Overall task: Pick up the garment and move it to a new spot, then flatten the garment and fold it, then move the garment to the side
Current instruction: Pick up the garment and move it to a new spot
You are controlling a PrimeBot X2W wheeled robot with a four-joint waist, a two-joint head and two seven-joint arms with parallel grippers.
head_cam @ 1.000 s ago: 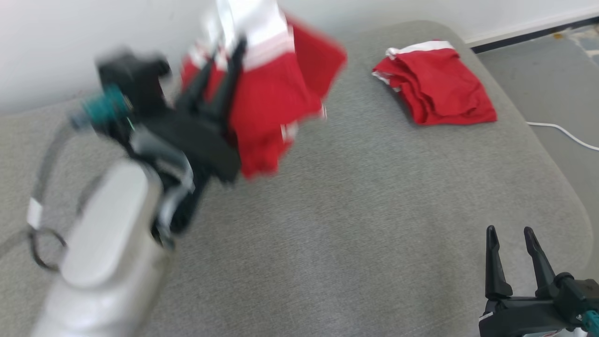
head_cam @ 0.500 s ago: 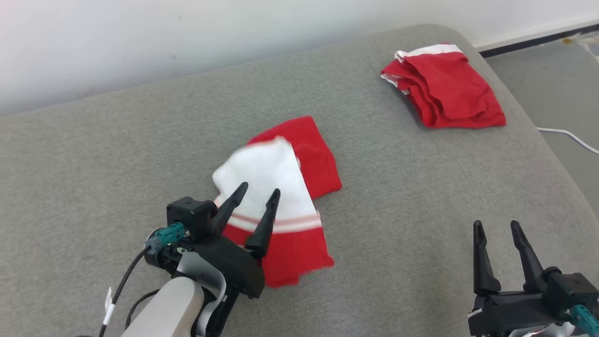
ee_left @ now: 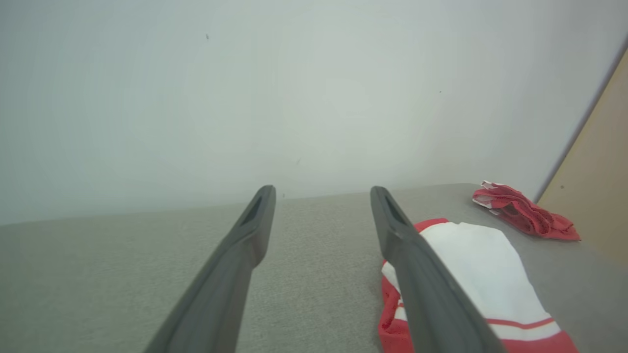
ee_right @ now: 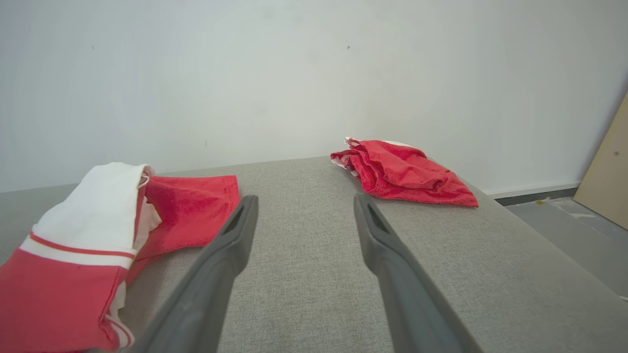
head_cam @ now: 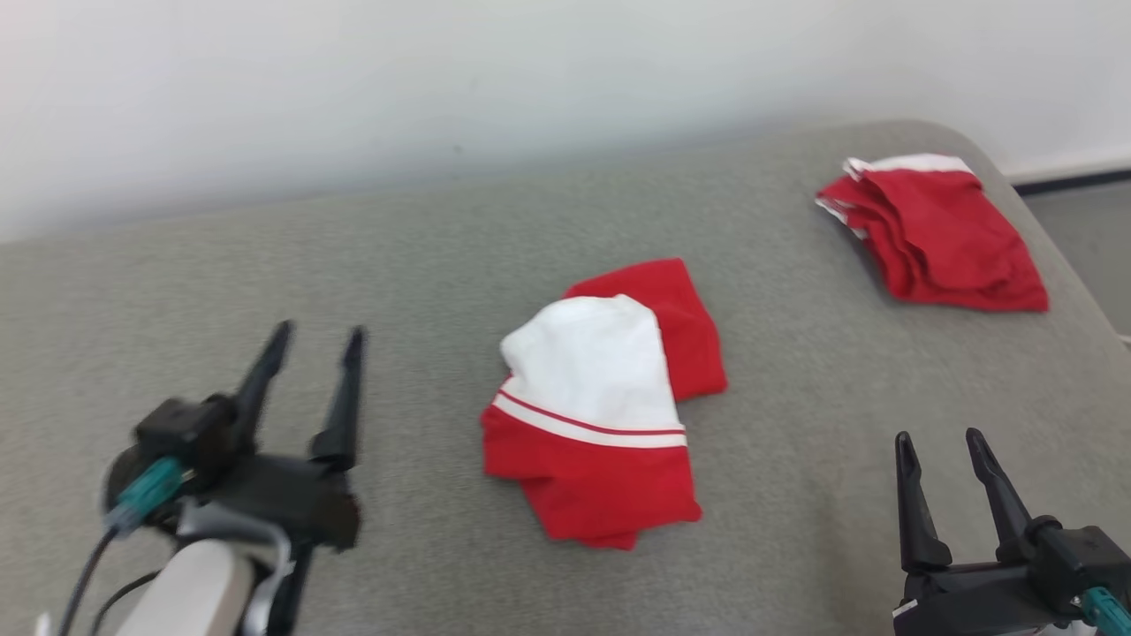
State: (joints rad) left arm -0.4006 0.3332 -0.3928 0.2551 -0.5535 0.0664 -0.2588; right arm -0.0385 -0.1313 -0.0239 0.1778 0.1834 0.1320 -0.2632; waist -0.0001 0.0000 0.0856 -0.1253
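The garment (head_cam: 596, 415) lies bunched at frame centre on the grey cushion (head_cam: 398, 247), doubled over itself; the left end effector (head_cam: 318, 332) at lower left and the right end effector (head_cam: 938, 435) at lower right both gape wide, empty; pinching several layers at once would likely drag the heap, not flatten it.

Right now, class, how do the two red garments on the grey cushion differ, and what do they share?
The middle garment shows a broad white panel with a red stripe; the far garment shows almost all red with a thin white edge. The middle garment lies mid-cushion; the far garment sits by the far right corner. Both are red-and-white cloth on the grey cushion.
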